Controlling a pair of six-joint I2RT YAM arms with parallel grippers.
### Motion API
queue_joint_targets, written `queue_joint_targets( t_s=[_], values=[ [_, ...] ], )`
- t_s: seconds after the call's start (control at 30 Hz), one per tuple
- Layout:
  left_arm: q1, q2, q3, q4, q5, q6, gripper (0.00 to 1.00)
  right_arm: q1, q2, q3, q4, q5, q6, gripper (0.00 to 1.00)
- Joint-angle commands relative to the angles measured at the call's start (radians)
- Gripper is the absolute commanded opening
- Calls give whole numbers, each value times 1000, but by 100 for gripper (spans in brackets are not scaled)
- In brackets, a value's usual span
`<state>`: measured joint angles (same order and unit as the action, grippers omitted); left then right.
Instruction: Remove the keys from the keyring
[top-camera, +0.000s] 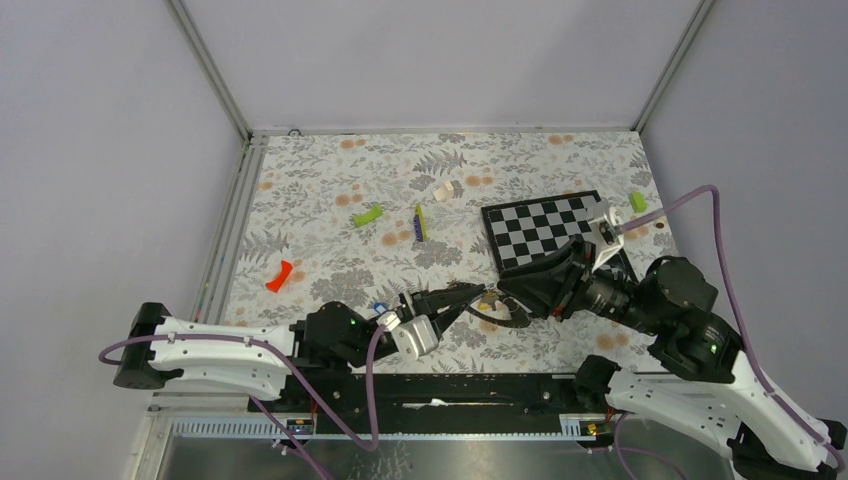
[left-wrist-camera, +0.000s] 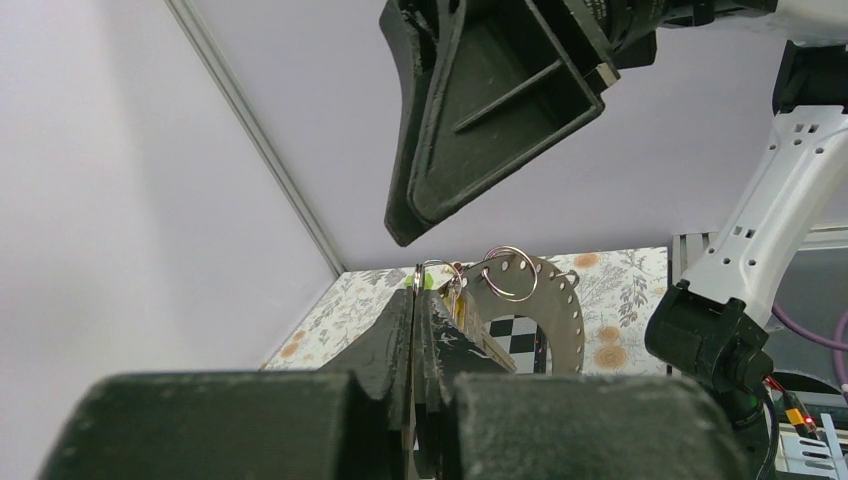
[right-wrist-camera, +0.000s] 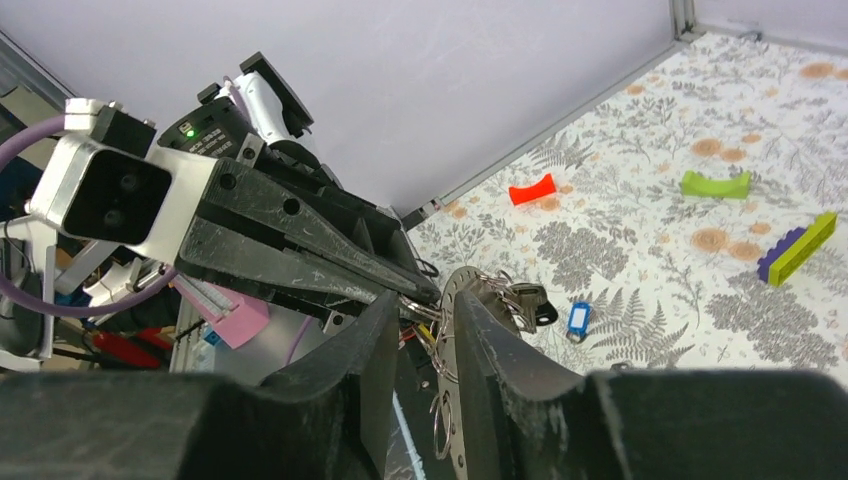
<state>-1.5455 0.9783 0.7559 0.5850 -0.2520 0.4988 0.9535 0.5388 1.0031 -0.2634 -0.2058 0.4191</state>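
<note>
Red block (top-camera: 279, 276) sits well out to the left of the left gripper (top-camera: 474, 292), not part of the job. Left gripper is clamped fully shut, tips pinching at the rim of the keyring (left-wrist-camera: 560, 310). Can't tell from the wrist view whether it's on the hoop itself or on one of the small split rings (left-wrist-camera: 510, 272) there. Looks like it's acting as the vise: hoop held up off the table (top-camera: 330, 180) and edge-on to the other arm, so the rings are reachable. Blue-tag key (right-wrist-camera: 578, 318) lies flat on the table back beside the left wrist, apart from the hoop, so I'd call that one off. Black-tag key (right-wrist-camera: 535, 303) sits on the far side of the hoop from the right gripper (right-wrist-camera: 428, 318), seemingly attached. Right gripper is nose-to-nose with the left, jaws part open and straddling the hoop's edge. A gap shows on one side, so it's not clamped on anything I can see. My read: it's lining up on a split ring for the next key. Risk: rings are thin and bunched, so it's easy to grab two or twist the hoop out of the left pinch. Checkerboard (top-camera: 545, 232) is behind the right gripper.
</note>
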Motion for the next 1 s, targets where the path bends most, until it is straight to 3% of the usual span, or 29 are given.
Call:
queue_joint_targets(
  t_s=[0.0,0.43,0.97],
  values=[
    [-5,-4,5,79,-16,-8,0,-2,50,72,-60,24,68,33],
    [-5,6,4,80,-37,-2,0,-3,80,103,-127,-9,102,28],
    [-5,-4,-8,79,-39,-4,0,-2,65,92,-168,46,86,28]
  ],
)
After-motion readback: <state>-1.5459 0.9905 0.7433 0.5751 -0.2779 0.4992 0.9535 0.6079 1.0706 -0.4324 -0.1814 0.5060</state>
